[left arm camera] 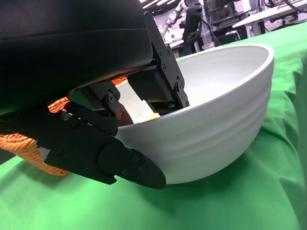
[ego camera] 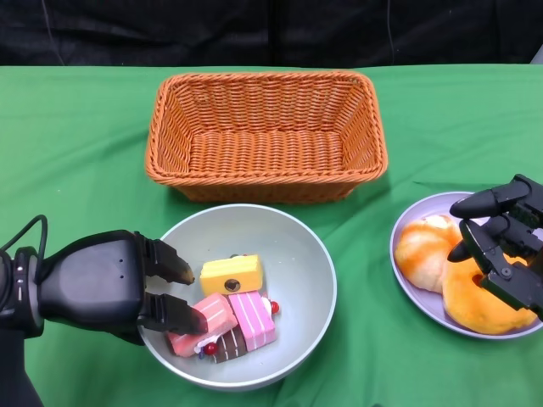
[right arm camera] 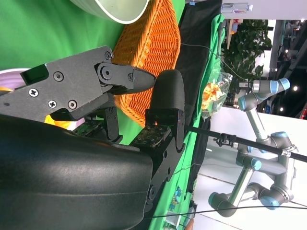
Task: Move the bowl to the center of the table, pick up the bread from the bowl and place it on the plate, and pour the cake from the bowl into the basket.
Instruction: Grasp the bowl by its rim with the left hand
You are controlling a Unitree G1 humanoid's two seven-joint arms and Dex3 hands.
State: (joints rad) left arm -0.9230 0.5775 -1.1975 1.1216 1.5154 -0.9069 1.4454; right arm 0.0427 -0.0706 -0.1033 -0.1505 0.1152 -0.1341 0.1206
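Observation:
The pale grey-green bowl [ego camera: 299,242] sits near the table's front middle, just before the basket [ego camera: 263,182]. It holds a yellow cake [ego camera: 230,274], a pink cake [ego camera: 252,318] and other small pieces. My left hand [ego camera: 110,284] is open around the bowl's left rim, with fingers inside and the thumb [left arm camera: 120,165] under the outer wall of the bowl [left arm camera: 216,120]. At the right, the lilac plate [ego camera: 422,303] carries two orange breads [ego camera: 422,250] [ego camera: 475,303]. My right hand [ego camera: 505,242] hovers over the nearer bread with fingers apart, holding nothing.
The orange wicker basket is empty and lies behind the bowl; it also shows as the basket [right arm camera: 148,52] in the right wrist view. Green cloth [ego camera: 76,153] covers the table. A black backdrop runs along the far edge.

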